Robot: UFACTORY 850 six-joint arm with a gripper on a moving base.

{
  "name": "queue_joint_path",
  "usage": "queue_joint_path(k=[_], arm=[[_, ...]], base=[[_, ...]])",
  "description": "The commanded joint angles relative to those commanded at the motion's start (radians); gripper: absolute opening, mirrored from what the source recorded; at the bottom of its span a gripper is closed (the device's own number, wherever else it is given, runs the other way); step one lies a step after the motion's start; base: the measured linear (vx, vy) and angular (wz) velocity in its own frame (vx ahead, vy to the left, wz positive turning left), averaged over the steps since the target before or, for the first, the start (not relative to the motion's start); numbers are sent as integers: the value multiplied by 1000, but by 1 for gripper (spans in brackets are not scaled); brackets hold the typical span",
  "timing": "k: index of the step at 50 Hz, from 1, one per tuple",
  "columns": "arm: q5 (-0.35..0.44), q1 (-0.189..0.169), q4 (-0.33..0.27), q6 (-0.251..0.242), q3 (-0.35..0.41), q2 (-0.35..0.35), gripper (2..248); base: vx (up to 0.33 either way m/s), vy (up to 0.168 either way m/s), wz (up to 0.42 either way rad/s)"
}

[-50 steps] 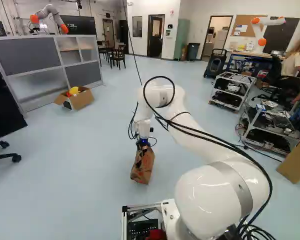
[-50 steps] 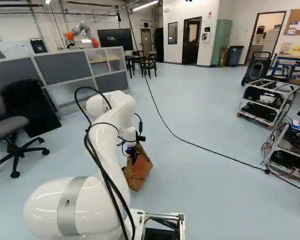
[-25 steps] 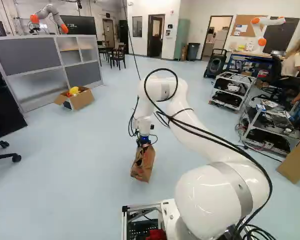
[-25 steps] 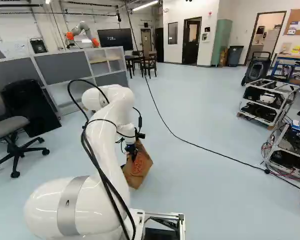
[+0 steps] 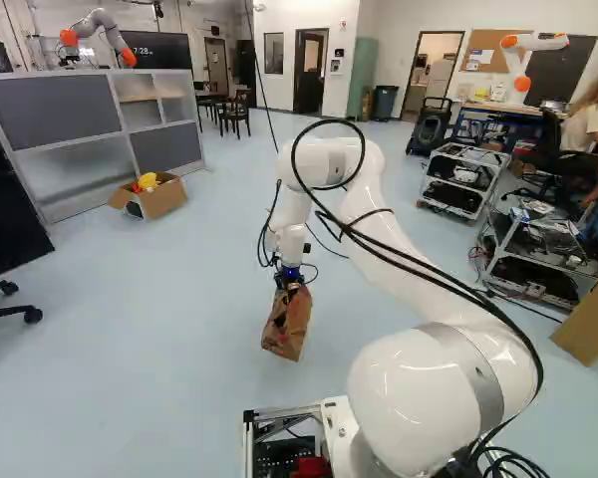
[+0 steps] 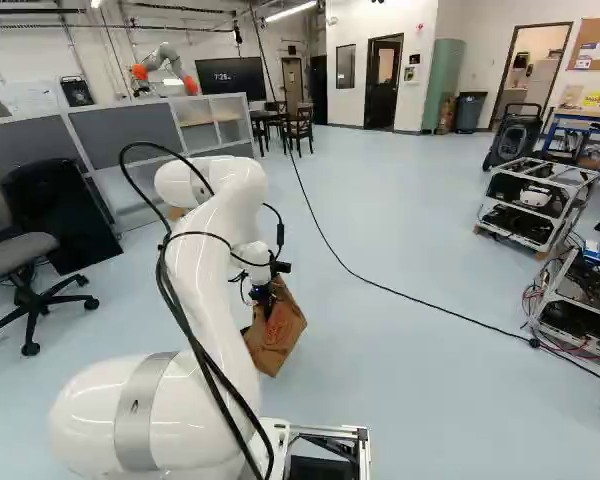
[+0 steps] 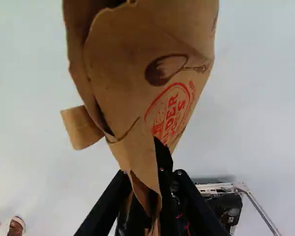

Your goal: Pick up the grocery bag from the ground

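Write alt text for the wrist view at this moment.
Crumpled brown paper grocery bag, with red and dark printing, pinched at its gathered end by the black claw. Behind it are pale floor and, beside the claw, part of a metal frame.

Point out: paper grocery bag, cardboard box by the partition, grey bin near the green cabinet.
Paper grocery bag (image 7: 132,81): wrist view, printed side.
Cardboard box (image 5: 163,201): left base view, outer wall.
Grey bin (image 6: 468,112): right base view, front.
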Motion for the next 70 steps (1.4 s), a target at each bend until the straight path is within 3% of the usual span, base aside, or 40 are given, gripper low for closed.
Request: queue_joint_path(k=[70], arm=[[0,-47,0,0,280,306,21]], base=[[0,0,0]])
